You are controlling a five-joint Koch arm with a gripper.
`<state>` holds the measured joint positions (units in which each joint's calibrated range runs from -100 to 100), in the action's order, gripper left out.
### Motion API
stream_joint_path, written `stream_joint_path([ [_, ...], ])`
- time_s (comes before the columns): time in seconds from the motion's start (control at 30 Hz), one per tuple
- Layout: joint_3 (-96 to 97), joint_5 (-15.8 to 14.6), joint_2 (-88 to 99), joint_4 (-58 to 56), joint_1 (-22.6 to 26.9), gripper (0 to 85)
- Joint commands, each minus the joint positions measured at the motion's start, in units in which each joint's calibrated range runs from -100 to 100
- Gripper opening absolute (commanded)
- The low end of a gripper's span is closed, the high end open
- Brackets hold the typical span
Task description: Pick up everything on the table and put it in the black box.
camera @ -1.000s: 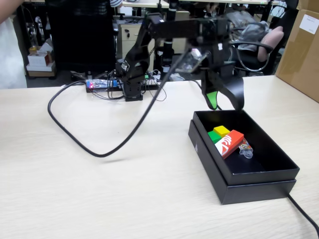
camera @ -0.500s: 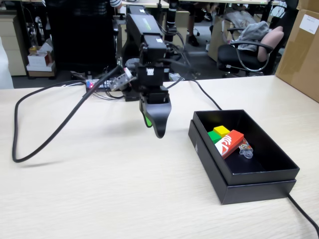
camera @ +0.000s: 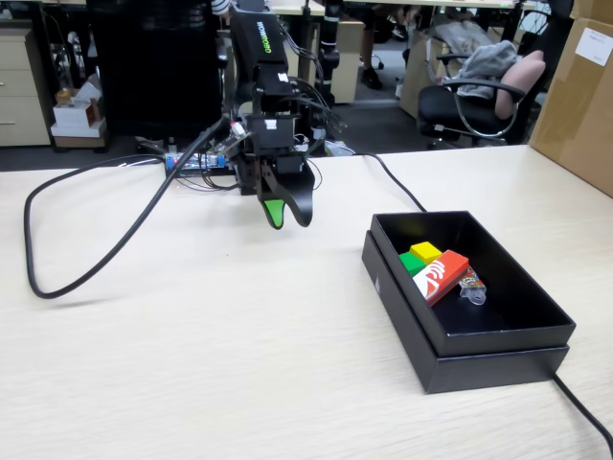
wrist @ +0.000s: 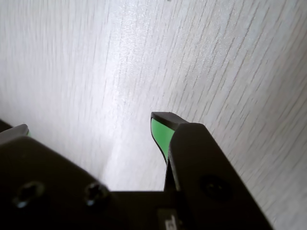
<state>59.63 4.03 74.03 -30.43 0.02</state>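
Resting inside the black box, near its far left wall in the fixed view, three blocks are seen packed together: a green cube, a yellow cube touching it, and a longer red block with a white logo, laid against both. A small orange wrapped item lies just beside the red block. The box is placed on the right part of the pale wooden table. Well to the left of the box, the gripper is held above the bare tabletop, pointed downward; its jaws are parted and nothing is held between them, as confirmed in the wrist view. A black cable is looped across the table's left side.
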Motion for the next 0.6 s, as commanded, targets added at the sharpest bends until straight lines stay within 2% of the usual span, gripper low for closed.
stream_joint_path([
  [0.0, 1.7, -1.4, 2.9, 9.0, -0.3, 47.7],
  [0.3, 9.9, -6.4, 6.6, 18.2, 1.2, 47.6],
  [0.57, 16.7, -6.7, 7.3, 25.4, 1.6, 47.5],
])
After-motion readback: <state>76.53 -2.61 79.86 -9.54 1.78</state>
